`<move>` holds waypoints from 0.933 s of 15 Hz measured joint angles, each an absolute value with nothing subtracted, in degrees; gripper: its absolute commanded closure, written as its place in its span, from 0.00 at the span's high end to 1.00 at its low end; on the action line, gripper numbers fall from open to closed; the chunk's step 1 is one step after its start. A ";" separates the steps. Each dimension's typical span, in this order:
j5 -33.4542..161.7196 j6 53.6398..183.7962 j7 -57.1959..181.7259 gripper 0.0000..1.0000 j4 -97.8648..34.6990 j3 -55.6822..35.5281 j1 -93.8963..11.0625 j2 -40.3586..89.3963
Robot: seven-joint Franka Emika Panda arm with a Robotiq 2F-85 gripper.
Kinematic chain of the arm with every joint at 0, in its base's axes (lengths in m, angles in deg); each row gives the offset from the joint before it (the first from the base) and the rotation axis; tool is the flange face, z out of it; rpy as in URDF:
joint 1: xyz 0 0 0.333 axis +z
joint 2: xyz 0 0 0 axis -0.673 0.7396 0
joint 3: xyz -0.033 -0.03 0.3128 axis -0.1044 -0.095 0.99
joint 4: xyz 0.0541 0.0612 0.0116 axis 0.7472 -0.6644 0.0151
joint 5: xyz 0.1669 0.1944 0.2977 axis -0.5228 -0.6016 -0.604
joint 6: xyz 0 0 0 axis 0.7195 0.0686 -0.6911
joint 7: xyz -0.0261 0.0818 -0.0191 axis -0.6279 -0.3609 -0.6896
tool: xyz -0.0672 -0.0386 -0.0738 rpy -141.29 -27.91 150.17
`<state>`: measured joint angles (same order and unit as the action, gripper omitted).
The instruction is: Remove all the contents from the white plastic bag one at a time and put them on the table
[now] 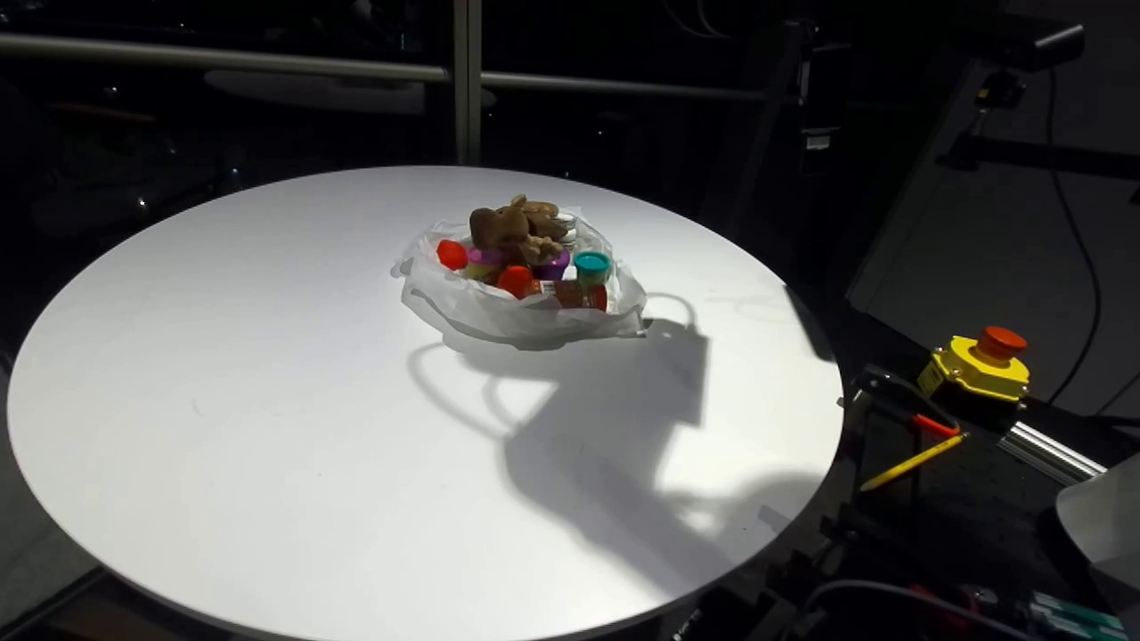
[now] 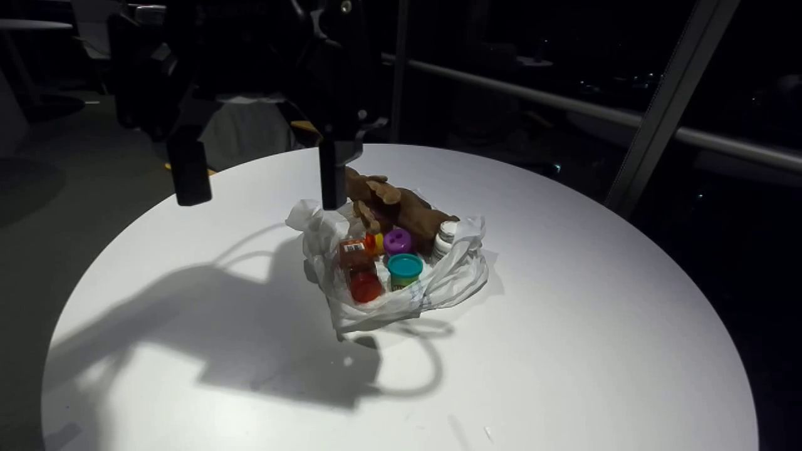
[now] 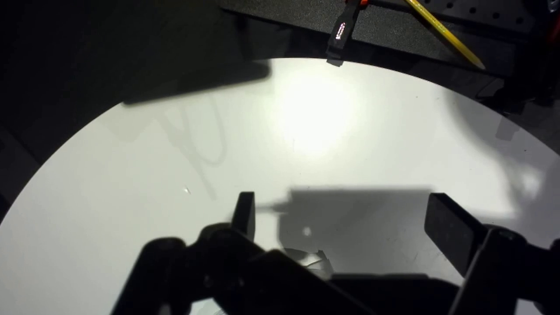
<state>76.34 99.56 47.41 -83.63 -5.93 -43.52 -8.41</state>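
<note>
The white plastic bag [image 1: 499,316] [image 2: 388,318] lies spread open on the round table, its contents showing in both exterior views. Inside are a brown plush-like toy [image 1: 499,228] [image 2: 421,216], a teal-lidded tub [image 1: 592,265] [image 2: 405,267], a purple-lidded tub [image 2: 397,240], a clear bottle with a red cap [image 2: 365,287], a white bottle [image 2: 445,238] and a red item [image 1: 451,255]. My gripper [image 2: 260,178] is open and empty, above the table. In the wrist view my gripper [image 3: 343,214] has bare table between its fingers; a bag edge [image 3: 313,261] shows just below, mostly hidden.
The round white table [image 1: 267,427] carries the arm's shadow beside the bag. Beyond its edge, a dark bench holds a yellow box with a red button [image 1: 980,369] and a yellow pencil [image 1: 913,463]. A window rail [image 1: 223,58] runs behind the table.
</note>
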 measured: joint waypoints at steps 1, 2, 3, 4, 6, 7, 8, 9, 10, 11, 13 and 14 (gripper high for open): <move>76.34 100.58 47.38 1.00 -83.30 -5.80 -43.11 -7.60; 76.34 101.76 47.34 1.00 -82.59 -5.55 -42.52 -6.39; 76.39 103.16 47.35 1.00 -81.43 -5.08 -41.89 -4.76; 76.57 104.56 47.46 1.00 -79.84 -4.43 -41.32 -2.78; 78.68 107.66 48.22 1.00 -75.73 -2.90 -40.42 2.35; 80.97 109.58 48.75 1.00 -73.52 -2.28 -40.11 5.36; 83.47 111.64 48.93 1.00 -71.29 -1.93 -39.86 8.66; 85.77 113.64 48.85 1.00 -69.13 -1.90 -39.62 12.11; 87.71 115.83 48.67 1.00 -67.06 -1.95 -39.59 15.63; 88.97 118.49 48.12 1.00 -65.15 -2.16 -39.60 19.01; 90.87 124.57 47.03 1.00 -61.46 -2.99 -39.61 25.24; 91.49 127.39 46.49 1.00 -59.87 -3.42 -39.61 27.66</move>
<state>91.49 127.39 46.49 -59.87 -3.42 -39.61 27.66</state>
